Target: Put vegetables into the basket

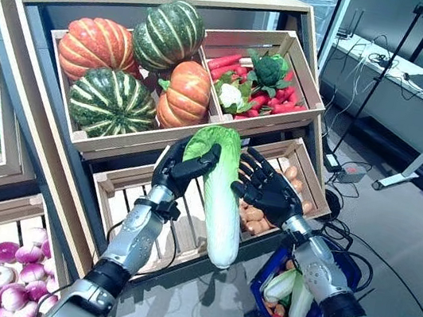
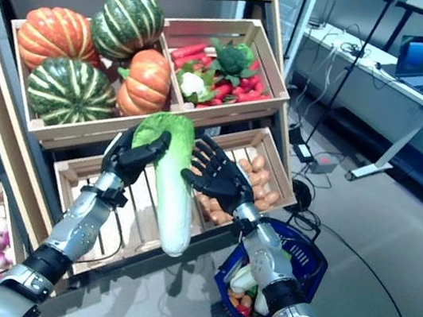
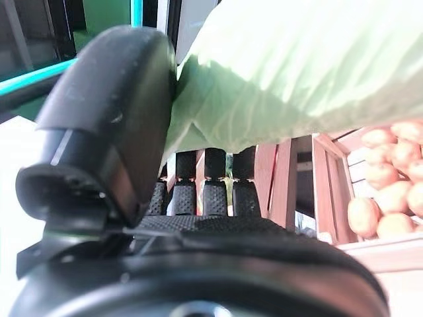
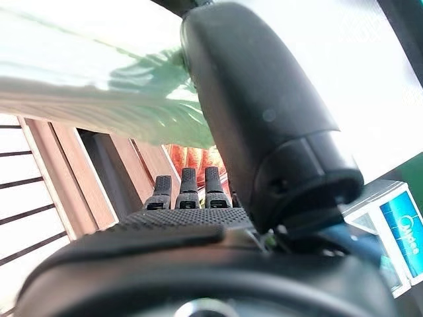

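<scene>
My left hand (image 1: pixel 179 172) is shut on the leafy top of a long napa cabbage (image 1: pixel 220 208), which hangs upright in front of the stand's lower crate. Its thumb (image 3: pixel 112 112) presses the pale green leaves (image 3: pixel 297 66). My right hand (image 1: pixel 272 194) is open just right of the cabbage, its spread fingers against the cabbage's side. In the right wrist view its thumb (image 4: pixel 264 112) lies over the leaves (image 4: pixel 79 86). The blue basket (image 1: pixel 353 268) stands on the floor at the lower right, under my right forearm. It holds pale green-white vegetables (image 1: pixel 288 287) and small red and orange ones.
The slanted wooden stand (image 1: pixel 163 6) with its crates fills the back and left. The lower slatted crate (image 1: pixel 183 234) is right behind the cabbage. A white desk (image 1: pixel 398 99) with a laptop and a floor power strip (image 1: pixel 346 172) are at the right.
</scene>
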Controlling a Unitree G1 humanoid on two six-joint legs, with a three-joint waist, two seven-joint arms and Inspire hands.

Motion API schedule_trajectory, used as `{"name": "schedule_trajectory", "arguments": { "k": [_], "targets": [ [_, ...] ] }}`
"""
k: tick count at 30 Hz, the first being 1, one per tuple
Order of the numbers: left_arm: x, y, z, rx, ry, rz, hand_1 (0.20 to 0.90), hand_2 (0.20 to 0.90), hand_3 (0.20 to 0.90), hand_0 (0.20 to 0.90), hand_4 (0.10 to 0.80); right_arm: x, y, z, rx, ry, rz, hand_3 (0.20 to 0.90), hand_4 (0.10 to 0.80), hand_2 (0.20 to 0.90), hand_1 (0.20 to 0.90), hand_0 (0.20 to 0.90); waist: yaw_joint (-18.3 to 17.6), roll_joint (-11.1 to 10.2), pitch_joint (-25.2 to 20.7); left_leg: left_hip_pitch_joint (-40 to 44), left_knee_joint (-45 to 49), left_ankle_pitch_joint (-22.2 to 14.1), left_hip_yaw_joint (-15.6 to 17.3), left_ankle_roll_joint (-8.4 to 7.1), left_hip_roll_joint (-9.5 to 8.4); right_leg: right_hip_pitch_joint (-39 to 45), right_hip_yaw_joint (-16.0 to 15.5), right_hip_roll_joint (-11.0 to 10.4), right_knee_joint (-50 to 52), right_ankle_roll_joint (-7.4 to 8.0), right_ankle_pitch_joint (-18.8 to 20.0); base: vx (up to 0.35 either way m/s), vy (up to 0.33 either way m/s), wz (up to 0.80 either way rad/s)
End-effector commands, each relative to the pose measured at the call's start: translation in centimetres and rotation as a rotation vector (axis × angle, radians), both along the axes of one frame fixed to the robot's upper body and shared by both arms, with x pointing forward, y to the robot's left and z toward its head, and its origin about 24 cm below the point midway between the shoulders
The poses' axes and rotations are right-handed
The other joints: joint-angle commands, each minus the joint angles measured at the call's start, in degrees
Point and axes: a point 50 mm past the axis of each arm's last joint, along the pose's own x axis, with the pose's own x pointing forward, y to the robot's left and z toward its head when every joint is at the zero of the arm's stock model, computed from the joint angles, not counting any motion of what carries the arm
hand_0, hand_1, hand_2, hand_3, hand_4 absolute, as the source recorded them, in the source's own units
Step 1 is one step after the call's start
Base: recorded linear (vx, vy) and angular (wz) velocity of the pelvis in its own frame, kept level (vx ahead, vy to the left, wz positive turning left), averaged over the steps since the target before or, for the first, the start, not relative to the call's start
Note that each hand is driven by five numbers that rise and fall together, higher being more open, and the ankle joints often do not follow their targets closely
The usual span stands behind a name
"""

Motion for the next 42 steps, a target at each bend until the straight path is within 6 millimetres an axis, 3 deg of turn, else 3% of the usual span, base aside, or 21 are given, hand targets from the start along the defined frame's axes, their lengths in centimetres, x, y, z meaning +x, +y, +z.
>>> {"name": "schedule_trajectory", "arguments": {
  "k": [1,7,17,23,31,38,42],
  "targets": [
    [0.6,-5.3,8.6,-0.053,-0.39,-0.237,0.3,0.3,0.3,0.3,0.4,2.8,1.6,4.6,0.102,-0.105,-0.019,0.9,0.8,0.9,0.9,0.9,1.4,-1.5,-0.5,-0.8,0.1,-2.6,-1.6,-0.26,0.44,0.1,-0.2,-2.4,0.1,-1.51,1.1,0.0,0.0,0.0],
    [0.4,-5.6,9.6,-0.038,-0.428,-0.256,0.3,0.3,0.3,0.3,0.4,1.7,2.8,1.8,0.067,0.043,0.168,0.9,0.8,0.9,0.9,0.9,1.8,-1.6,-0.6,-0.9,0.1,-2.6,-2.1,-0.5,0.41,0.4,-0.7,-2.5,0.1,-1.46,1.0,0.005,-0.008,0.05],
    [0.2,-5.2,10.2,-0.041,-0.454,-0.26,0.3,0.3,0.3,0.3,0.4,-1.1,4.9,-1.6,0.373,0.311,0.372,0.9,0.8,0.9,0.9,0.9,1.8,-1.5,-1.3,-0.5,0.1,-2.6,-2.2,-0.59,0.48,0.7,-0.7,-2.3,0.1,-1.53,0.7,0.01,-0.002,0.03],
    [0.0,-5.2,10.0,-0.075,-0.439,-0.266,0.3,0.3,0.3,0.3,0.4,-3.2,7.6,-2.0,0.625,0.401,0.515,0.9,0.8,0.9,0.9,0.9,1.8,-1.5,-1.5,-0.4,0.1,-2.8,-2.3,-0.37,0.41,0.7,-0.5,-2.2,0.1,-1.56,0.6,0.0,0.0,0.0],
    [0.1,-5.3,10.0,-0.091,-0.438,-0.262,0.3,0.3,0.3,0.3,0.4,-4.4,9.1,-2.3,0.683,0.416,0.605,0.9,0.8,0.9,0.9,0.9,1.7,-1.5,-1.7,-0.6,0.1,-2.7,-2.5,-0.24,0.25,0.5,-0.2,-2.1,0.1,-1.57,0.6,0.0,0.0,0.0],
    [0.1,-5.6,10.2,-0.097,-0.433,-0.255,0.3,0.3,0.3,0.3,0.4,-5.7,10.8,-1.6,0.721,0.386,0.771,0.9,0.8,0.9,0.9,0.9,1.8,-1.4,-1.8,-0.7,0.1,-2.7,-3.0,-0.18,0.0,0.5,0.0,-2.2,0.1,-1.57,0.5,0.0,0.0,0.0],
    [0.1,-5.6,10.0,-0.096,-0.422,-0.255,0.3,0.3,0.3,0.3,0.4,-5.9,11.2,-1.2,0.715,0.363,0.782,0.9,0.8,0.9,0.9,0.9,1.8,-1.4,-1.8,-0.6,0.1,-2.8,-3.1,-0.18,-0.07,0.6,0.0,-2.2,0.1,-1.51,0.4,0.0,0.0,0.0]
  ]
}}
